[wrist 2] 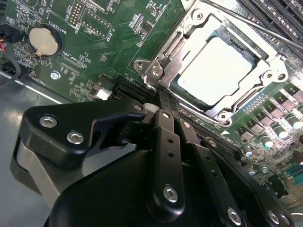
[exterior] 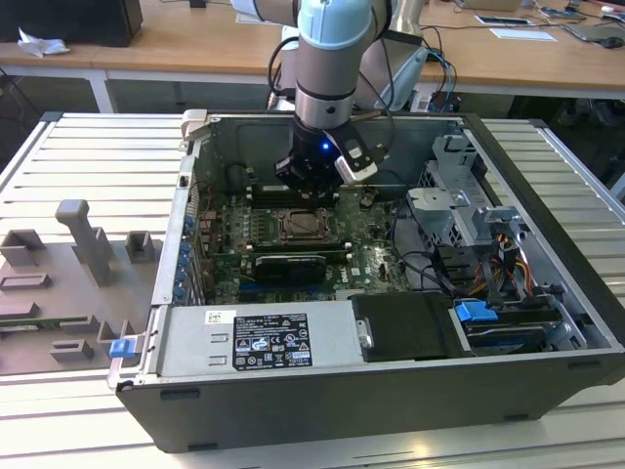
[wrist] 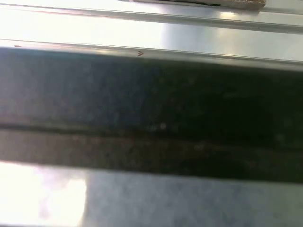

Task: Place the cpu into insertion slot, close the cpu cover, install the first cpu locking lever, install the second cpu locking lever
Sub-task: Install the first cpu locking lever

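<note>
The cpu (wrist 2: 220, 71) lies flat in the insertion slot (wrist 2: 239, 41), its pale metal top showing through the cut-out of the cpu cover (wrist 2: 177, 45), which is folded down over it. A thin metal locking lever (wrist 2: 255, 26) runs along the socket's far side. My gripper (wrist 2: 166, 101) is shut with nothing seen between its black fingers, and its tips sit right at the socket's corner by the cover's hinge. In the exterior view the gripper (exterior: 311, 188) hangs just behind the insertion slot (exterior: 311, 227) inside the open computer case.
A coin battery (wrist 2: 43, 40) and black memory slots (wrist 2: 279, 14) flank the socket. The case holds a power supply (exterior: 264, 337), a drive cage (exterior: 459, 210) and cables with a blue connector (exterior: 474, 313). Grey fixtures (exterior: 83, 239) stand on the table at the exterior view's left.
</note>
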Available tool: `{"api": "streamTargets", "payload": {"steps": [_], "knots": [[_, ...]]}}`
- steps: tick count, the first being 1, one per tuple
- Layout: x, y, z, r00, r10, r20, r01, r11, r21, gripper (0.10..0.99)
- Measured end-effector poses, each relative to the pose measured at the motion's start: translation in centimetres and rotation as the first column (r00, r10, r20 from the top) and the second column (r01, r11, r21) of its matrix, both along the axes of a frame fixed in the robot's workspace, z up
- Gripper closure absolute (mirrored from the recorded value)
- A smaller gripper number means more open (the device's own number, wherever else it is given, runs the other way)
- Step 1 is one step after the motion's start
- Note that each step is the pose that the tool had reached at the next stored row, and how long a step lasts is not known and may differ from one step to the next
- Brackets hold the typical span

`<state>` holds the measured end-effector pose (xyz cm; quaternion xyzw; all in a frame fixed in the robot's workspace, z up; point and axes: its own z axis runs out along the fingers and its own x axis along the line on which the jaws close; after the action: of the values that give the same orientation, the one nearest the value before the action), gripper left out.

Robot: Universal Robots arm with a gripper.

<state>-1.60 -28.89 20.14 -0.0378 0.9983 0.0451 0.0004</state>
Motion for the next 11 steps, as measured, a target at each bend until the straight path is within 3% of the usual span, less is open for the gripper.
{"api": "streamTargets", "payload": {"steps": [3,7,11], "knots": [[0.0,0.0,0.05,1.0,0.0,0.0,0.0,1.0,0.001,0.98],[0.01,0.0,1.26,1.0,0.0,0.0,0.0,1.0,0.001,0.98],[0.01,-0.11,1.28,1.0,0.0,0.0,0.0,1.0,0.001,0.98]]}}
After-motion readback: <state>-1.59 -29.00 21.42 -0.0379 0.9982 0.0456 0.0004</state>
